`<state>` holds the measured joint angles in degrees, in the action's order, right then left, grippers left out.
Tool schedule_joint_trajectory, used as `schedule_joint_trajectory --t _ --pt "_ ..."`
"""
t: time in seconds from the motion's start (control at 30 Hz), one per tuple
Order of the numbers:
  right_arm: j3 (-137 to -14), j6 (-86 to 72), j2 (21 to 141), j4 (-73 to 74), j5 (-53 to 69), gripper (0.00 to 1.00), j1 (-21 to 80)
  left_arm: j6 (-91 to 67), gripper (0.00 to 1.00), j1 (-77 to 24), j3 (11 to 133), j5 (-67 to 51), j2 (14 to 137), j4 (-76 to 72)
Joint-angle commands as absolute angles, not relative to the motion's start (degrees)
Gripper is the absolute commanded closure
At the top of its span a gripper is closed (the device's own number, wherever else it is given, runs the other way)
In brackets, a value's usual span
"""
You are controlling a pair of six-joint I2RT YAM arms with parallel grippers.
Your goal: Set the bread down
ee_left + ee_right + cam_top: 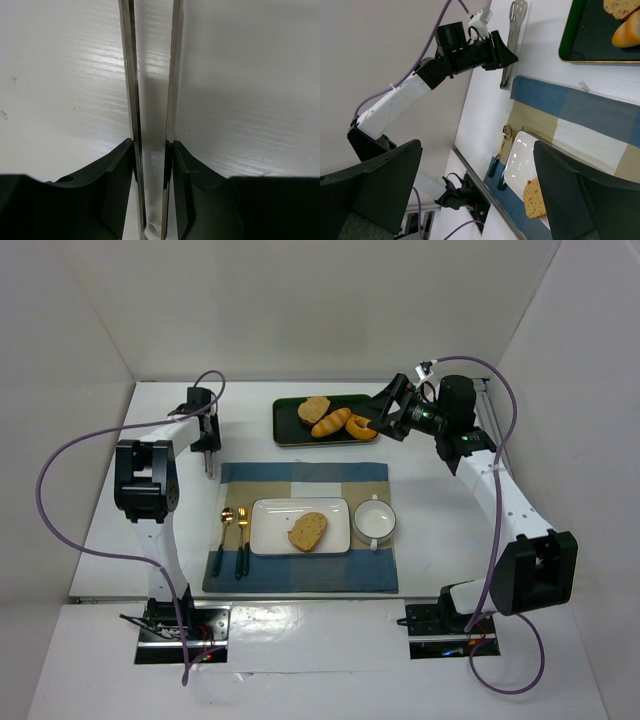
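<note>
Bread [308, 531] is seen lying flat on the white plate [272, 530], right of centre, with the plate on the checked placemat [300, 480]. Placement is judged done.

The paler slice [314, 409] and the orange roll [331, 422] are on the dark tray [285, 430] at the far side and are not part of this.

Left gripper [152, 145] is set narrow, with metal tongs [129, 75] clamped between its fingers and both blades touched. Nothing is held in the tongs. It is positioned over the bare surface [250, 75], left of the placemat and well apart from the plate.

Right gripper [479, 150] is spread wide with nothing held, near the tray's right end.

Judged left to do: tongs to be set down, arms to be pulled back.
</note>
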<state>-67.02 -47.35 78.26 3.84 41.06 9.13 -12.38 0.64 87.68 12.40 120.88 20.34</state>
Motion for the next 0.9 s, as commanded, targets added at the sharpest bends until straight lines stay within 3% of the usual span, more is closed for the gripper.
schedule_joint_trajectory --t 0.0,0.43,0.87 --pt "-67.59 -47.72 75.85 2.72 41.75 0.00 9.32 -13.01 0.51 1.23 89.20 10.63 123.31 22.94" --pt "-67.59 -48.78 76.38 2.11 42.28 0.00 9.32 -14.06 0.42 2.90 90.88 2.21 125.86 24.70" --pt "-67.06 -50.01 76.90 0.44 42.28 0.00 9.32 -13.45 0.41 4.66 95.97 -2.72 129.37 29.44"
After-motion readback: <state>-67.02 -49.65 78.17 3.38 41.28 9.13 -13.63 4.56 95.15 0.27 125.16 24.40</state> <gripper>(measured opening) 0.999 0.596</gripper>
